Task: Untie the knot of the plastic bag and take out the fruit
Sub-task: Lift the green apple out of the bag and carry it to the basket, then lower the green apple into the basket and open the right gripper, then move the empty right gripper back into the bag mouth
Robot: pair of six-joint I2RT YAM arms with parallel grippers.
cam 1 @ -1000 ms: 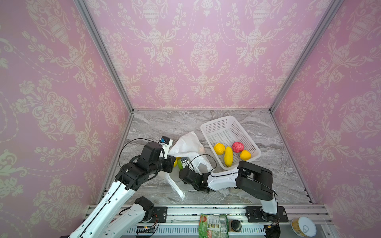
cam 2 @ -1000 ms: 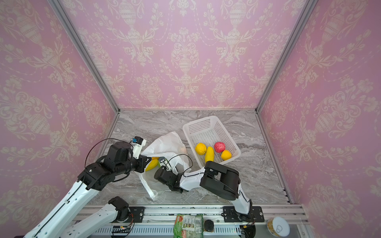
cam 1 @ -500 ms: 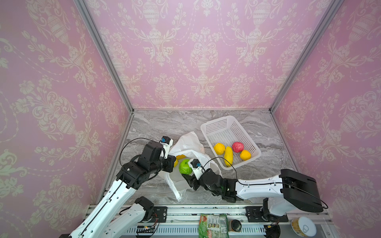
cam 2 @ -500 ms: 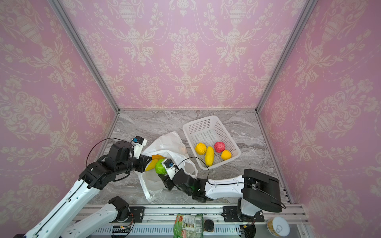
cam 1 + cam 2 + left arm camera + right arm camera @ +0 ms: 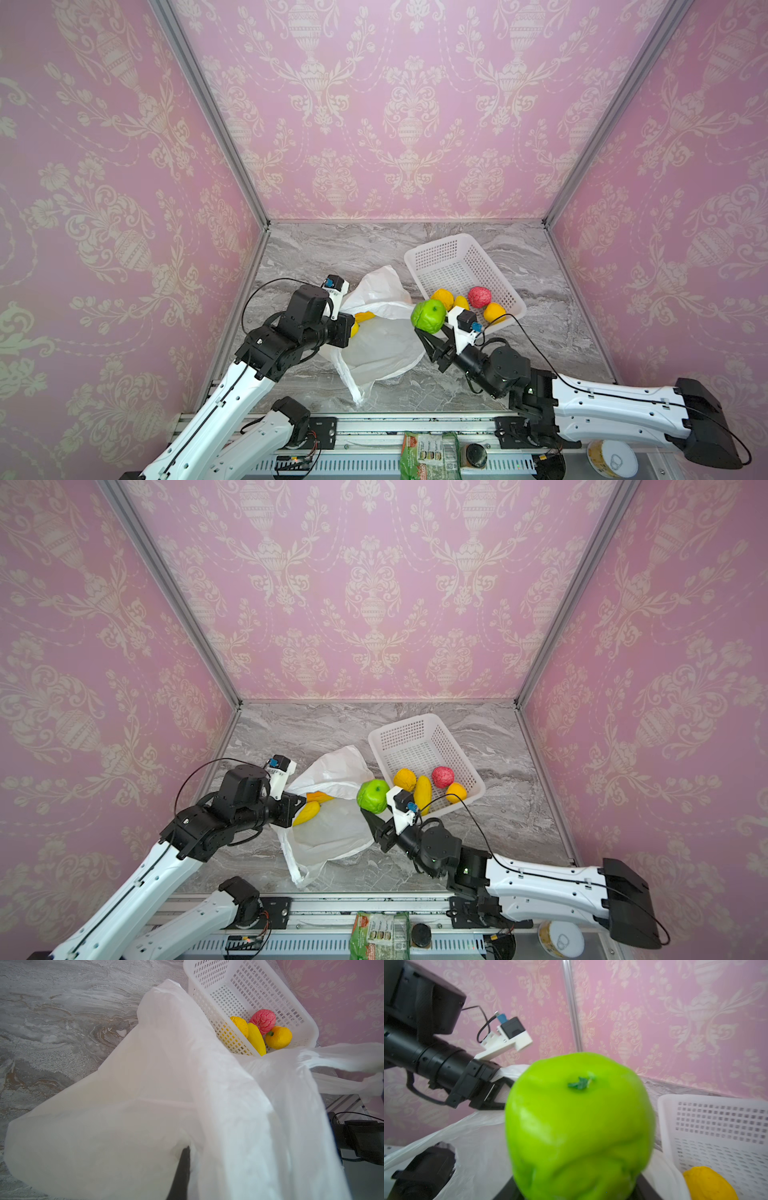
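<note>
1. Your right gripper (image 5: 434,332) has its fingers clamped on the green apple (image 5: 429,316). The apple is lifted clear of the plastic bag (image 5: 380,345). In both top views it sits between the bag's mouth and the near end of the white basket (image 5: 440,253).
2. The right wrist view shows the apple's skin dented under the grip. It looks soft, so don't squeeze harder; the hold seems firm enough for a short carry.
3. Cross the basket rim with height to spare, since the wrist camera and its cable hang close to that rim.
4. Aim for the bare mesh at the far end. The pink-red fruit (image 5: 443,776), round yellow fruit (image 5: 404,779), long yellow fruit (image 5: 422,789) and small orange fruit (image 5: 456,792) crowd the near end.
5. Lower before you open, because a round apple dropped from height may bounce out. Then part the fingers wide and lift straight up.
6. Your left gripper (image 5: 300,805) has its fingers shut together on the bag's rim, holding the mouth up. Don't let go: an elongated yellow fruit (image 5: 307,812) and an orange-yellow fruit (image 5: 319,796) lie inside, just beside it.
7. A loose handle (image 5: 353,388) trails toward the table's front edge with nothing tied, so the untying looks done.
</note>
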